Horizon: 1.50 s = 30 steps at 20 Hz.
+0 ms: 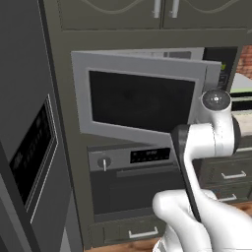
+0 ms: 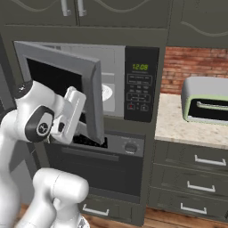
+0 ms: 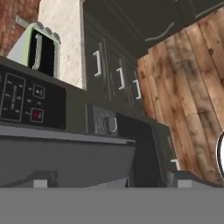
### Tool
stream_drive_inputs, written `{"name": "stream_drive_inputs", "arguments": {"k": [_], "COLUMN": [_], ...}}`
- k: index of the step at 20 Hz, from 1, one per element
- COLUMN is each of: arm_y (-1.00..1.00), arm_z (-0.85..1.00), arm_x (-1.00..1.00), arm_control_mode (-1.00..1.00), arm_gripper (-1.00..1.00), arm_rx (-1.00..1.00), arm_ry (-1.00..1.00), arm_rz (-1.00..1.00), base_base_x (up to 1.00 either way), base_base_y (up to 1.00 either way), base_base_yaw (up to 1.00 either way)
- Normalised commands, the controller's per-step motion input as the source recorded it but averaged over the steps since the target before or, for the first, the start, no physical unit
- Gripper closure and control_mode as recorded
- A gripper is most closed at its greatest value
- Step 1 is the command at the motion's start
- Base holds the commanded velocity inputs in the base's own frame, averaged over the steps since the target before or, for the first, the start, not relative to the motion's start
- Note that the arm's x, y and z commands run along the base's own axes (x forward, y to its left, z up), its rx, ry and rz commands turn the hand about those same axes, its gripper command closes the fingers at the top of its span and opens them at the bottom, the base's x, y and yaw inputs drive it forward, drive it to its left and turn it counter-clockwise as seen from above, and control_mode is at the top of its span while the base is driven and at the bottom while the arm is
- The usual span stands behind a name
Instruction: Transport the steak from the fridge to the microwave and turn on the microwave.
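1. We are watching the microwave [image 2: 111, 84] door [image 1: 140, 101] standing swung partly open.
2. We are seeing its white turntable [image 2: 106, 92] inside; we cannot tell where the steak is.
3. Our gripper [image 3: 111, 181] is reaching beside the door's edge; whether its fingers are parted, we cannot tell.

microwave [image 2: 133, 84]: built into dark cabinetry, door [image 2: 67, 84] swung partly open toward the arm | keypad panel [image 2: 140, 84]: right of the cavity, green digits lit | turntable [image 2: 107, 92]: white, seen past the door edge | arm's hand [image 2: 73, 113]: against the door's lower edge; fingers hidden | oven [image 2: 107, 164]: below | toaster oven [image 2: 205, 101]: on counter [image 2: 178, 124], far right
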Motion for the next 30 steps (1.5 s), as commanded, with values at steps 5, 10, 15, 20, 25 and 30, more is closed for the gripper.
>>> {"name": "stream_drive_inputs", "arguments": {"k": [5, 10, 15, 20, 25, 30], "arm_y": [-0.03, -0.16, -0.18, -0.16, -0.17, -0.16], "arm_z": [-0.01, 0.00, 0.00, 0.00, -0.02, -0.02], "arm_x": [0.77, 0.68, 0.68, 0.67, 0.68, 0.67], "arm_control_mode": [-1.00, -1.00, -1.00, -1.00, -1.00, -1.00], "arm_gripper": [-1.00, -1.00, -1.00, -1.00, -1.00, -1.00], "arm_rx": [0.00, 0.00, 0.00, 0.00, 0.00, 0.00], "arm_ry": [0.00, 0.00, 0.00, 0.00, 0.00, 0.00], "arm_rz": [0.00, -0.04, -0.05, -0.04, -0.02, 0.00], "base_base_x": [0.00, 0.00, 0.00, 0.00, 0.00, 0.00], "base_base_y": [0.00, 0.00, 0.00, 0.00, 0.00, 0.00], "base_base_yaw": [0.00, 0.00, 0.00, 0.00, 0.00, 0.00]}}
